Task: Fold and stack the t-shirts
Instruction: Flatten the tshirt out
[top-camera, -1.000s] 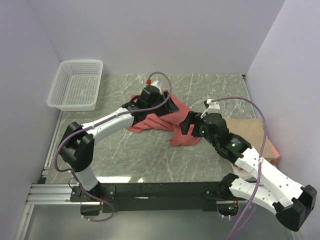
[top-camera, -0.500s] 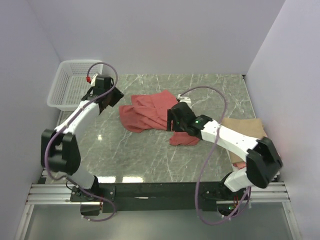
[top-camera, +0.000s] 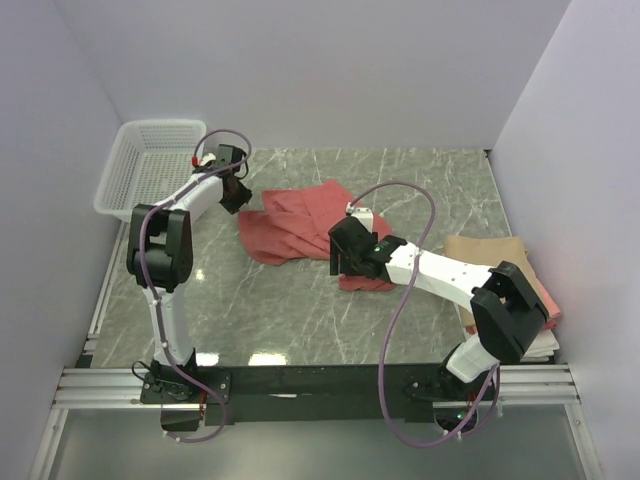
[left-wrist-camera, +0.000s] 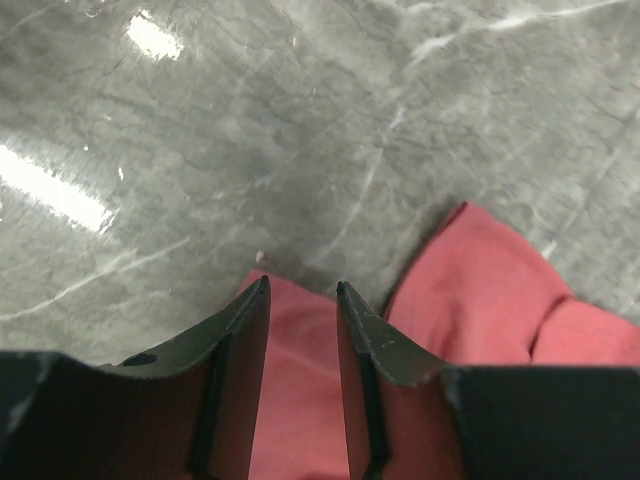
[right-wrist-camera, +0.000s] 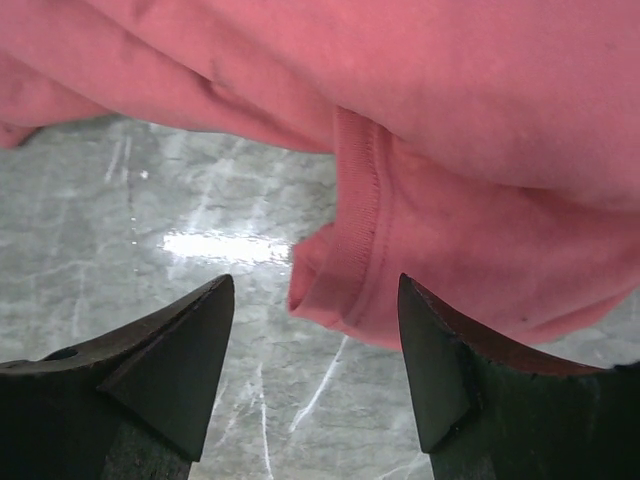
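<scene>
The salmon-red t-shirt (top-camera: 300, 225) lies crumpled in the middle of the table. My left gripper (top-camera: 243, 197) is at its far left edge. In the left wrist view its jaws (left-wrist-camera: 302, 285) stand a narrow gap apart, tips at the shirt's edge (left-wrist-camera: 480, 300), with cloth showing beneath the gap. My right gripper (top-camera: 340, 262) is at the shirt's near right part. It is partly open (right-wrist-camera: 315, 285), with a hemmed corner of the shirt (right-wrist-camera: 350, 260) just ahead between the jaws, not gripped. A folded tan shirt (top-camera: 490, 255) lies at the right, on pink (top-camera: 545, 300) and white (top-camera: 540, 345) cloth.
A white mesh basket (top-camera: 155, 170) stands at the far left, close to my left arm. The marble table (top-camera: 300, 320) is walled at the back and both sides. The right arm reaches across from the folded stack.
My left gripper left the shirt's middle, swung out towards the basket, and now sits at the shirt's left edge. My right gripper moved left along the shirt's near edge.
</scene>
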